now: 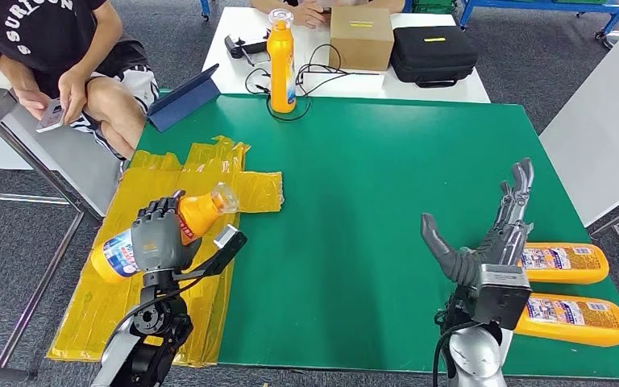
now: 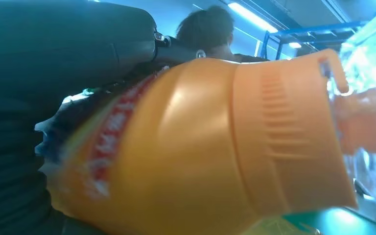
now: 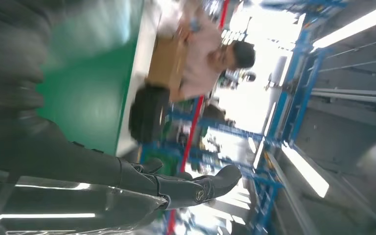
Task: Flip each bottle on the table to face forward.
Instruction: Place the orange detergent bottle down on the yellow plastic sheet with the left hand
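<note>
Head view: above the green table (image 1: 371, 177) edge, over yellow sheeting (image 1: 161, 193), an orange bottle (image 1: 197, 214) is being gripped, tilted, by the left hand (image 1: 157, 235); the right hand (image 1: 492, 234) is being held open, empty, beside two lying bottles (image 1: 568, 264).

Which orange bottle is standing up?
The far bottle by the cables. The two at the right lie flat, and the left hand holds one tilted.

Three camera views of one green table (image 1: 371, 185).
The head view looks forward and down from high up. The left wrist view sits very close against an orange bottle (image 2: 215, 147). The right wrist view, turned sideways, shares the table and black case (image 3: 147, 112).
</note>
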Controlling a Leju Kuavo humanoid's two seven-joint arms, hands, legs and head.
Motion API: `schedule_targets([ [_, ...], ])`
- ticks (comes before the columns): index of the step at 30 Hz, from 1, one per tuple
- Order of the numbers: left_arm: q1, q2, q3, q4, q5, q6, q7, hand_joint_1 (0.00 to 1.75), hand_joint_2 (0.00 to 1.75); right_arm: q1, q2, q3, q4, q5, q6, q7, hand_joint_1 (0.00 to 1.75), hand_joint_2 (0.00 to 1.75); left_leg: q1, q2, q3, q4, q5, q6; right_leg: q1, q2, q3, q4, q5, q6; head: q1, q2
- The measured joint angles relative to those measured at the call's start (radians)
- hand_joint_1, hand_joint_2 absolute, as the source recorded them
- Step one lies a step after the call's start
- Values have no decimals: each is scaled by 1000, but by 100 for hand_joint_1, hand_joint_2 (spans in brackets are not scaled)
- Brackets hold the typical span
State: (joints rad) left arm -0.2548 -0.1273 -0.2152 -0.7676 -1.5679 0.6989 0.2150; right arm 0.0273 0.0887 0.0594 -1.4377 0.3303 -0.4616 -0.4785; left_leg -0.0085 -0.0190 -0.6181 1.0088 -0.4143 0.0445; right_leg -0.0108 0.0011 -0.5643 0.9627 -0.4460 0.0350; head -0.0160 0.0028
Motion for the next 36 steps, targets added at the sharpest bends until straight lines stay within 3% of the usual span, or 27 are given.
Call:
schedule_targets([
  [3,-15,1,-21,21,-1,0,-10,0,175,7,-2,-9,-9,216,-56,80,0,175,0,0,0,0,0,0,0,0,0,0,0,0,0,0],
  [7,-28,1,-29,37,-2,0,-36,0,175,12,-8,-20,-16,319,-70,133,0,175,0,0,0,0,0,0,0,0,0,0,0,0,0,0],
  [12,-31,-11,-6,43,5,1,-139,0,175,12,-40,-55,-11,534,-84,248,0,175,0,0,0,0,0,0,0,0,0,0,0,0,0,0],
  [16,-31,-23,20,44,18,1,-179,0,175,12,-61,-77,-5,632,-77,303,0,0,0,0,0,0,0,0,0,0,0,0,0,0,0,0],
  [20,-32,-39,56,47,53,1,-251,0,175,12,-75,-92,4,835,-3,431,0,0,0,0,0,0,0,0,0,0,0,0,0,0,0,0],
  [25,-34,-44,68,50,68,1,-272,0,175,11,-81,-98,8,895,36,471,0,0,0,0,0,0,0,0,0,0,0,0,0,0,0,0],
  [29,-61,-67,147,86,203,-9,-414,0,175,-17,-143,-150,88,1020,275,523,0,175,0,-1,0,0,0,0,0,0,1,0,0,0,0,0],
  [32,-76,-73,177,104,264,-19,-470,0,175,-25,-196,-170,149,1031,379,487,0,175,-1,-2,-1,0,0,0,-1,-1,1,0,0,0,0,0],
  [36,-86,-77,193,117,281,-21,-483,0,175,-29,-234,-183,192,1031,396,471,0,175,-2,-1,-1,0,0,1,-1,0,1,0,0,1,0,0],
])
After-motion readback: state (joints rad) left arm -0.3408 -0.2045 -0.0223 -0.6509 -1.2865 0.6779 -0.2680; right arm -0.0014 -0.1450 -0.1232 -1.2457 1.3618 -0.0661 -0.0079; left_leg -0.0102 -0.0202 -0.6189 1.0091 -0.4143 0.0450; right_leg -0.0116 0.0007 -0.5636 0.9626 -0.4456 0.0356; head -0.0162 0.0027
